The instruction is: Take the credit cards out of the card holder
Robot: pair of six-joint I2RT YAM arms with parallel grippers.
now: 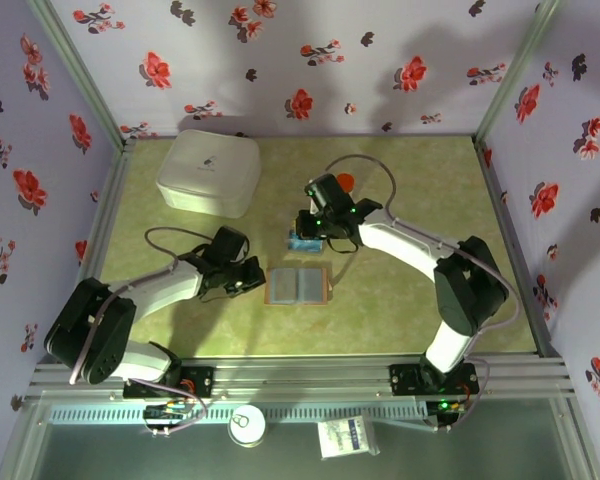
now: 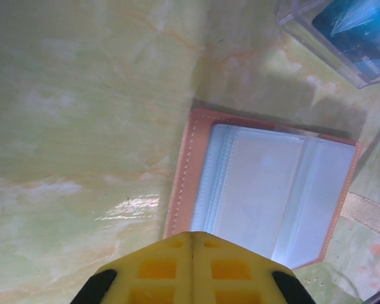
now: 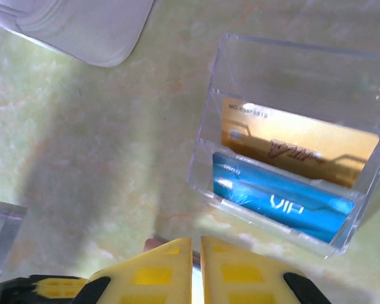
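- At the bottom of the left wrist view, the left gripper (image 2: 191, 246) is sitting with its yellow fingers pressed together, gripping nothing, just beside the card holder (image 1: 298, 285).
- The card holder is lying open mid-table, its pale sleeves facing up.
- Just beyond, a clear tray (image 3: 240, 69) is holding the credit cards (image 3: 282, 201) — a blue one in front of a gold one.
- The right gripper (image 3: 196, 246) is hanging near the tray — fingers all but touching, carrying nothing.
- A white box (image 1: 208, 172) is resting at upper left.
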